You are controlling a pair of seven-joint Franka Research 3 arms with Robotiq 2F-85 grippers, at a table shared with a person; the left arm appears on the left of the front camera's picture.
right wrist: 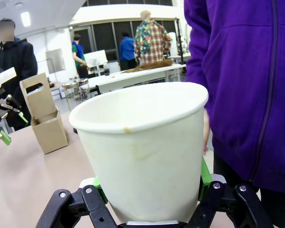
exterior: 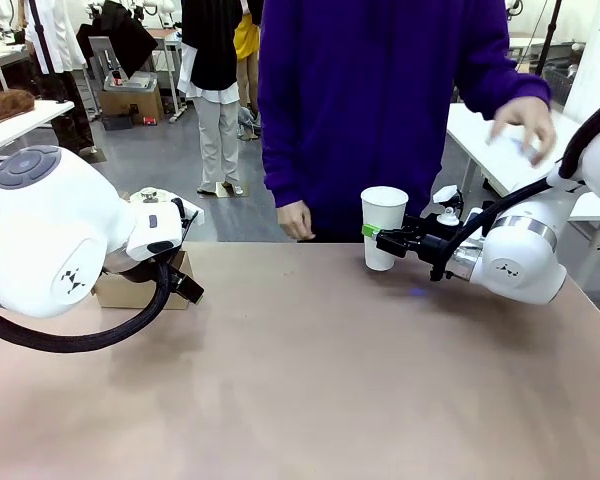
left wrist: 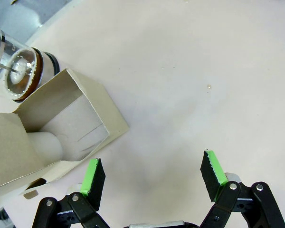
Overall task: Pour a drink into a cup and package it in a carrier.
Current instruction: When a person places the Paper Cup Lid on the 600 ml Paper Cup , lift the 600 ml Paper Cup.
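Note:
My right gripper [exterior: 380, 233] is shut on the white paper cup [exterior: 383, 205] and holds it upright just above the table at the far middle. In the right wrist view the cup [right wrist: 142, 142] sits between the green pads [right wrist: 205, 176], with a small brown stain under its rim. Its inside is hidden, so the drink is out of view. The brown cardboard carrier [exterior: 130, 290] stands at the left, partly behind my left arm. My left gripper [left wrist: 154, 166] hangs open over bare table just beside the carrier [left wrist: 85, 102], and something white and rounded shows inside it.
A clear jug with metal bands [left wrist: 16, 71] stands right behind the carrier. A person in a purple top [exterior: 380, 90] stands at the far edge, one hand [exterior: 298, 220] near the table, the other [exterior: 525, 125] raised to the right. The table's middle and front [exterior: 310, 380] lie bare.

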